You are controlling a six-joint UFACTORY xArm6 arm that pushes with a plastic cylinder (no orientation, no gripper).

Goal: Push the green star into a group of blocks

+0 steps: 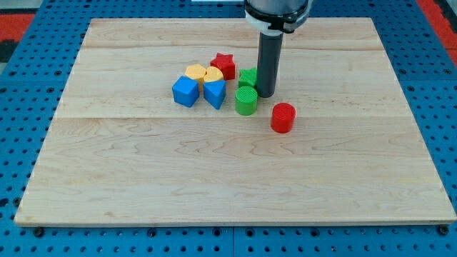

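My tip (265, 95) sits upper-centre of the frame, just right of the green star (247, 77), touching or nearly touching its right edge; can't tell which. No gripper on this rig, just a bare rod, so nothing is held; it can only shove sideways. The rod stands on the star's right side prob. because the group lies to the left: a push toward the view's left would drive the star into the others.

Star is partly hidden behind the rod and the green cylinder (245, 101), which stands just below it and just below-left of the tip. Cylinder looks to be touching or almost touching the star, so it may get dragged along w/ any push.

Further left: red star (224, 66) up and left of the green one, near but w/ a small gap. Two yellow blocks (202, 73) lie side by side left of that, shapes hard to make out. Below them two blue blocks: a blue cube (186, 91) at the far left of the cluster and a second blue block (214, 93), pointed at its bottom, beside it. These four sit tight together.

Red cylinder (283, 118) stands alone, lower right of the tip, apart from the rest and out of the push line.

Judgement: star is already at the cluster's edge, task nearly done; a short leftward nudge should close the gap.
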